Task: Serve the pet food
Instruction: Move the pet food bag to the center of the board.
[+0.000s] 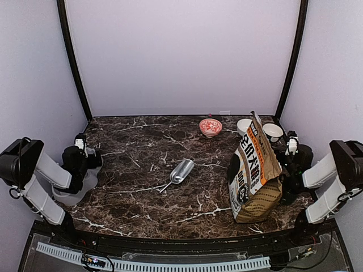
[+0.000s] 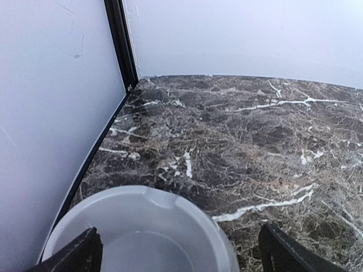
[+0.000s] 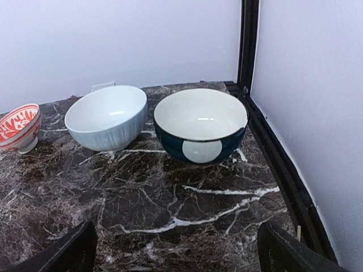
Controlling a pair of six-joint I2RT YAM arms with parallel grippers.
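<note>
Right pincer (image 3: 178,252), wide open, just beside dog-food bag (image 1: 255,170).

Dark veined marble counter (image 1: 142,147) carries everything. Shiny metal scoop (image 1: 181,170) near centre, handle pointing front-left. Tall brown-and-orange printed bag (image 1: 255,175) upright, right of scoop, toward front-right. Small red-patterned ceramic bowl (image 3: 19,127) at back, behind scoop, slightly right. Pale ribbed ceramic bowl (image 3: 106,116) right of it, behind bag. Dark blue white-lined ceramic bowl (image 3: 200,124) just beside pale bowl, in back-right corner. Grey plastic bowl (image 2: 142,226) at left edge toward front, well apart from scoop.
</note>
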